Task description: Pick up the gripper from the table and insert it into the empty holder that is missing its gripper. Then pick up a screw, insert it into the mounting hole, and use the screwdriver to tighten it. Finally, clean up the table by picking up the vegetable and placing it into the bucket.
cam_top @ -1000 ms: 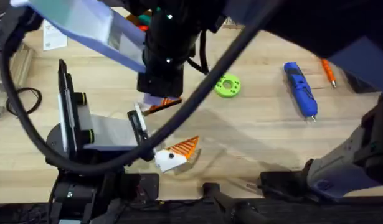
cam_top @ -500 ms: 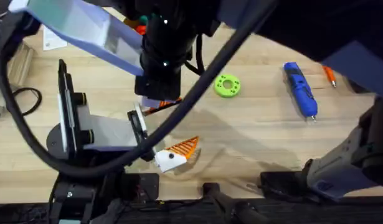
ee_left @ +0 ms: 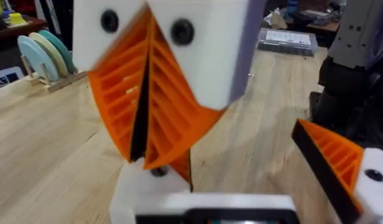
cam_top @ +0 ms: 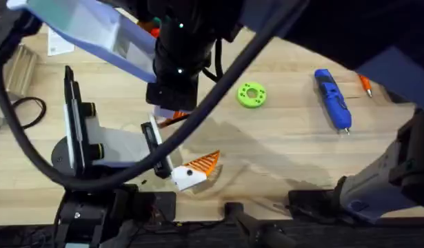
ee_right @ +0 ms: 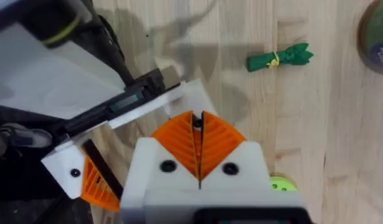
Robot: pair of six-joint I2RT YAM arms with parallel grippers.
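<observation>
The right arm reaches across the middle of the worktop (cam_top: pixel 287 145) from high under the camera, its wrist pointing steeply down, so the right gripper (cam_top: pixel 172 111) hangs over the left arm's fingers. Its orange pads (ee_left: pixel 119 93) are pressed together on a small black screw. The screw's lower end meets the top of the holder (ee_left: pixel 197 202), the white block below it; whether it is seated cannot be told. The left arm lies low and folded near the worktop's front left corner. The left gripper (cam_top: pixel 177 148) is spread wide, with each finger carrying an orange wedge. The screwdriver (cam_top: pixel 332 98) lies toward the far right corner, near a green disc (cam_top: pixel 252 94). The vegetable (ee_right: pixel 279 58) lies on bare wood near the bucket (ee_right: pixel 377 37), not touching it.
</observation>
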